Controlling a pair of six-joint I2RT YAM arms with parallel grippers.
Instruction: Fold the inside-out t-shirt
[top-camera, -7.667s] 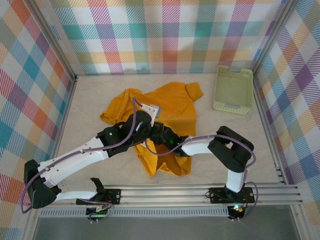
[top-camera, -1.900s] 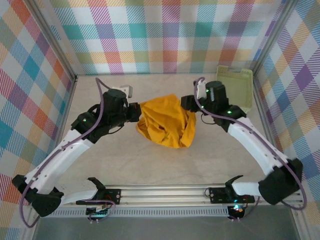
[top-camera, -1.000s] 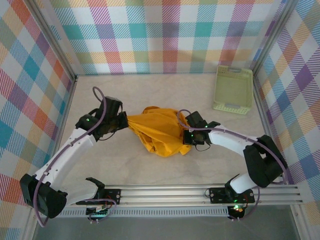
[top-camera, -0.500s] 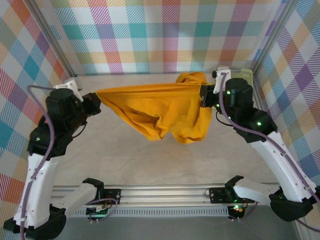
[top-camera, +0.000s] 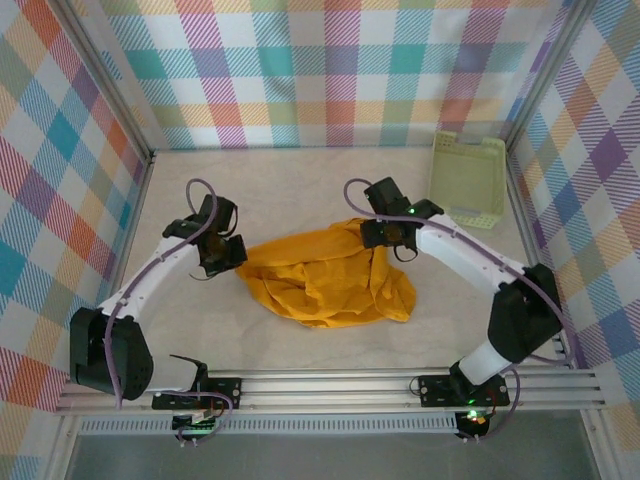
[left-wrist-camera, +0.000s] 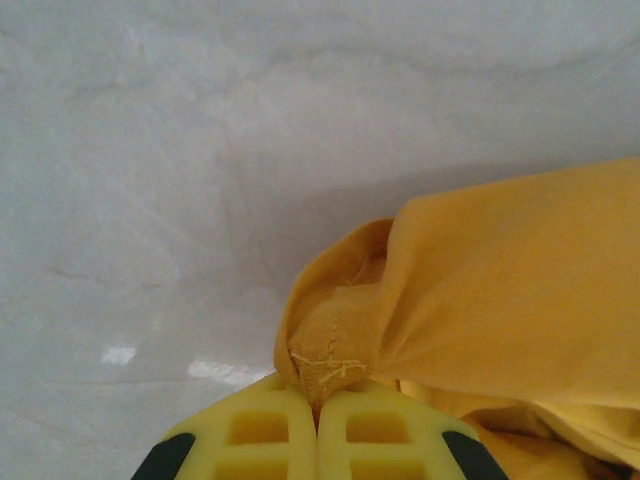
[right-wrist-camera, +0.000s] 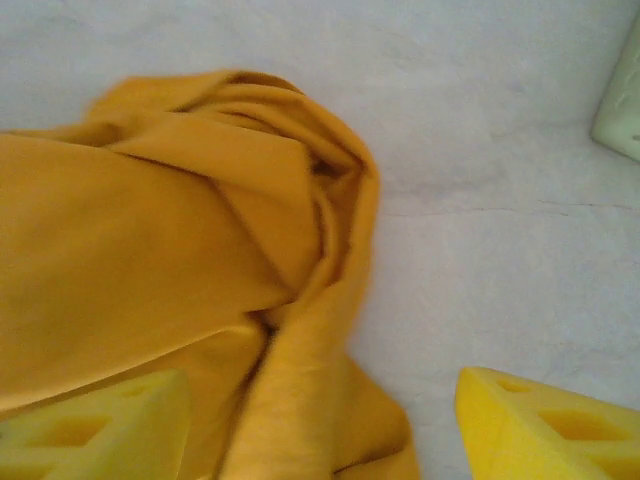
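The mustard-yellow inside-out t-shirt lies crumpled in loose folds on the middle of the table. My left gripper is low at the shirt's left end. In the left wrist view its yellow pads are shut on a stitched seam corner of the t-shirt. My right gripper stands over the shirt's right end, open. In the right wrist view a rolled fold of the t-shirt lies loose between the spread fingers, with neither finger touching it. No print or tag shows.
A pale green plastic basket stands at the back right, its corner also in the right wrist view. Plaid walls close in the table on three sides. Bare tabletop lies behind the shirt and in front of it.
Half a second ago the shirt hung stretched in the air between both shut grippers. Both arms have come down and inward, the shirt now lies on the table, and the right gripper has let go.
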